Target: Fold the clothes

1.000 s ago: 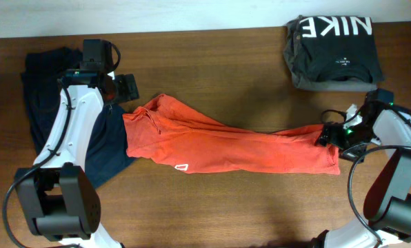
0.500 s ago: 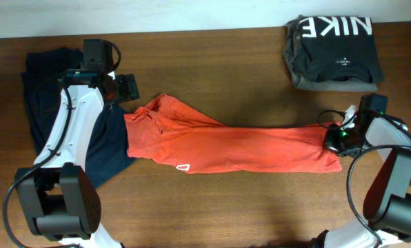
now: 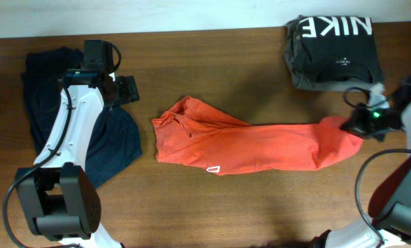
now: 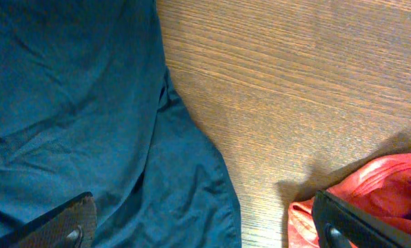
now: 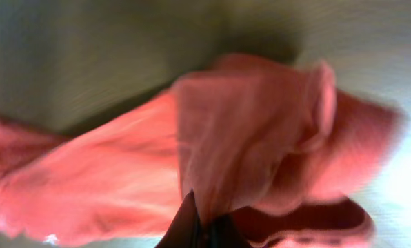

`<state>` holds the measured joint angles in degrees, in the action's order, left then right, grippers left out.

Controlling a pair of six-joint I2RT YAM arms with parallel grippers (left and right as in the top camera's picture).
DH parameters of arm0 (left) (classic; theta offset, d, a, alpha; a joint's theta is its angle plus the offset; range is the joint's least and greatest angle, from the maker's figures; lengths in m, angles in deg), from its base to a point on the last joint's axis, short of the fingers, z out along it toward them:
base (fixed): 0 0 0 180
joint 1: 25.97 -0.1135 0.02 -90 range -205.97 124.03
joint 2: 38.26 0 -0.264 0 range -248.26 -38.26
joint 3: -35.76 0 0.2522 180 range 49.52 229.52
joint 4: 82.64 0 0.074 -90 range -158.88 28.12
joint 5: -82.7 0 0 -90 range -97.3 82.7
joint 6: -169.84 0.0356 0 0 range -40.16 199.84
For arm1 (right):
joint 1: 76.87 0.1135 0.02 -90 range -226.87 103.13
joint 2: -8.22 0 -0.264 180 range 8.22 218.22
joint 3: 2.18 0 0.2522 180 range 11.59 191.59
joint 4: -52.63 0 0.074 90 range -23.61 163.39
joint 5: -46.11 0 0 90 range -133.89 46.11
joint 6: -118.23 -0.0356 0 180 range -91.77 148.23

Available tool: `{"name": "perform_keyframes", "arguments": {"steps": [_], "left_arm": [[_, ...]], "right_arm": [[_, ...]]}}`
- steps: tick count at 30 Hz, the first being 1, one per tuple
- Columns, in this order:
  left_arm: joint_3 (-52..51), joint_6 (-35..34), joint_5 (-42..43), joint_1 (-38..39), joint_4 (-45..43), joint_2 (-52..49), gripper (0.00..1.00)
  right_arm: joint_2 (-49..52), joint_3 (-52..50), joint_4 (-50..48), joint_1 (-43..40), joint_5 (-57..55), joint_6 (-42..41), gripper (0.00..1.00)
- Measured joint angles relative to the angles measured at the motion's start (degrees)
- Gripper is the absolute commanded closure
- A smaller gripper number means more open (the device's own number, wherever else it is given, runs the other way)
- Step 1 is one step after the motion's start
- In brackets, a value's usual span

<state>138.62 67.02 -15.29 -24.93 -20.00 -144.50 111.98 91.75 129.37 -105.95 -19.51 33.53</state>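
The orange-red T-shirt (image 3: 254,143) lies stretched in a long bunched strip across the middle of the table. Its right end is lifted, pinched in my right gripper (image 3: 354,124), which is shut on the cloth. In the right wrist view the shirt (image 5: 247,138) hangs blurred from the closed fingertips (image 5: 192,224). The dark navy garment (image 3: 47,110) lies crumpled at the left under my left arm. My left gripper (image 3: 126,88) is open above its right edge, and in the left wrist view its fingers (image 4: 357,224) are over navy cloth (image 4: 74,117) and the edge of the T-shirt, with bare wood between.
A folded black shirt with white NIKE lettering (image 3: 333,52) sits at the back right, close behind my right gripper. The wooden table (image 3: 212,62) shows between the garments.
My right gripper closed on the T-shirt's right end and pulled it right and up. The whole shirt slid to the right, off the navy garment. The left arm stayed still.
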Motion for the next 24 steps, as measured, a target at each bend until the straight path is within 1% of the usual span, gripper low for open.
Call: {"name": "perform_keyframes", "arguments": {"steps": [4, 10, 17, 21, 22, 23, 24], "left_arm": [[0.0, 0.0, 0.0, 0.0, 0.0, 0.0, 0.01], [0.0, 0.0, 0.0, 0.0, 0.02, 0.0, 0.01], [0.0, 0.0, 0.0, 0.0, 0.17, 0.0, 0.01], [0.0, 0.0, 0.02, 0.0, 0.17, 0.0, 0.01], [0.0, 0.0, 0.0, 0.0, 0.17, 0.0, 0.01], [0.0, 0.0, 0.0, 0.0, 0.17, 0.0, 0.01], [0.0, 0.0, 0.02, 0.0, 0.17, 0.0, 0.01]], "right_arm": [[0.0, 0.46, 3.04, 10.08, 1.73, 1.55, 0.96], [0.0, 0.48, 1.01, 23.74, 2.47, -0.7, 0.96], [0.28, 0.5, -5.46, 33.44, 2.56, -6.05, 0.96], [1.64, 0.52, -6.1, 37.16, 2.54, -7.74, 0.96], [2.01, 0.52, -6.08, 38.01, 2.54, -7.98, 0.94], [2.34, 0.52, -6.08, 38.95, 2.54, -8.33, 0.8], [2.45, 0.52, -6.05, 39.69, 2.51, -8.33, 0.73]]}}
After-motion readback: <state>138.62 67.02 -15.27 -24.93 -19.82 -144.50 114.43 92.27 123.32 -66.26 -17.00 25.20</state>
